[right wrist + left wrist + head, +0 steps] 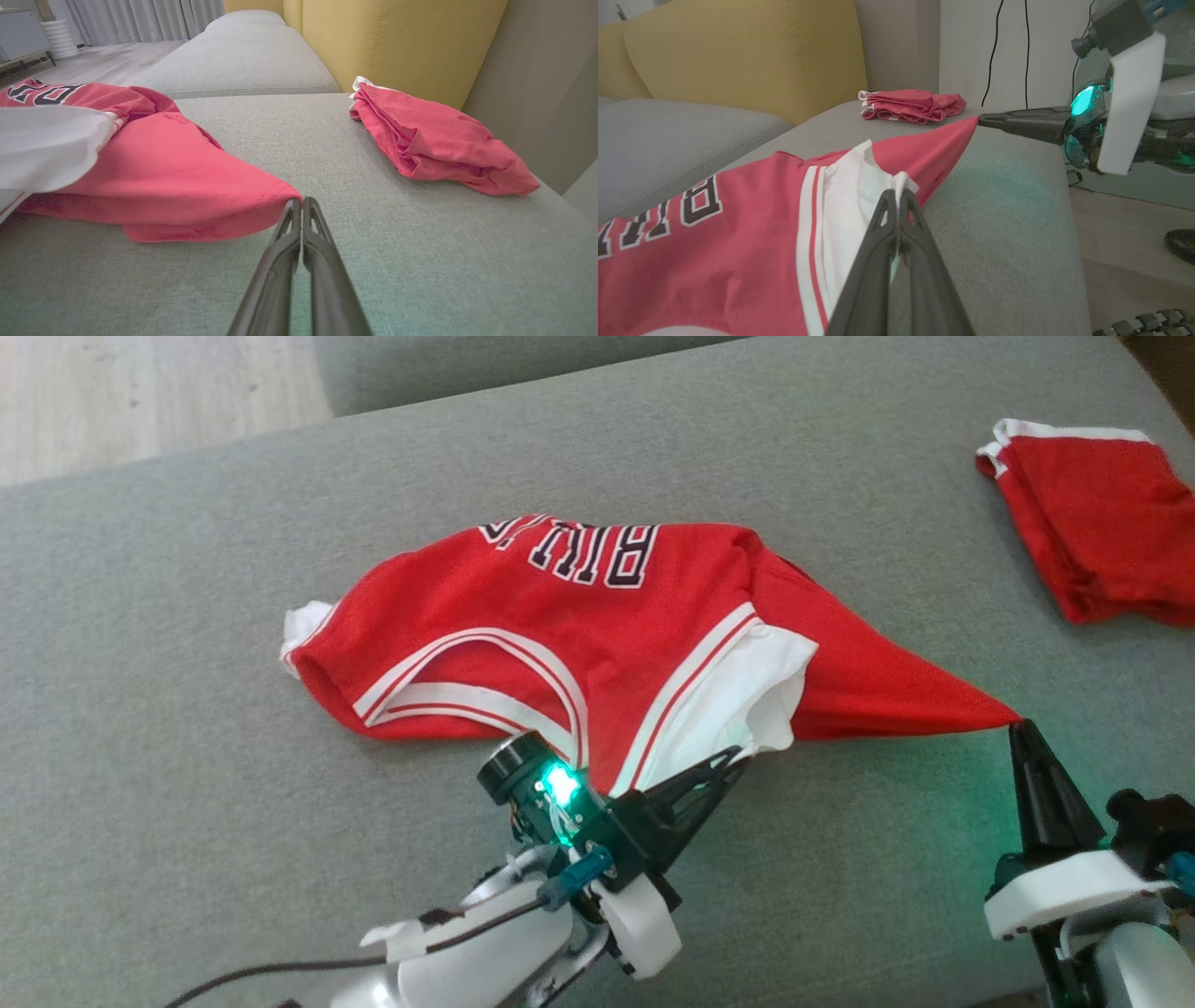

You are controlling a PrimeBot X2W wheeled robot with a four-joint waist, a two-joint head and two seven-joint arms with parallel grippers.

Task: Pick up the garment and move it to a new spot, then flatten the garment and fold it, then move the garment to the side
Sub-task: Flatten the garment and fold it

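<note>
1. Starting nearest the lens, at the lower left: noting the left gripper (739, 756), with jaws pressed together, pinching the white inner layer at the near edge of the jersey (523, 616). Seeing white cloth bunching over its fingertips in the left wrist view.
2. Moving rightward: finding the jersey lying crumpled on the grey sofa cushion (168, 756), with its lettering upside down toward the far side and its near right flap drawn out into a taut red point.
3. Going further right: meeting the right gripper (1018, 728), likewise clamped shut, nipping only the very tip of that red corner.
4. Reaching the far right: passing a second red garment (1102, 541), folded, well apart from the jersey and close to the yellow backrest (397, 42).
5. Judging the step as taking the jersey up by two pinches, for carrying or for spreading flat:
   - Raising both grippers together and level.
   - Easing them apart sideways only until the cloth between them is straightening.
   - Sparing the right one's thin bite any sharp tug, that being the likelier grip to slip.
   - Steering clear of the folded piece.
6. Placing the jersey against the claws: spreading away ahead and to the left of both, with the left pinch about midway along the near edge and the right pinch at the rightmost tip.
</note>
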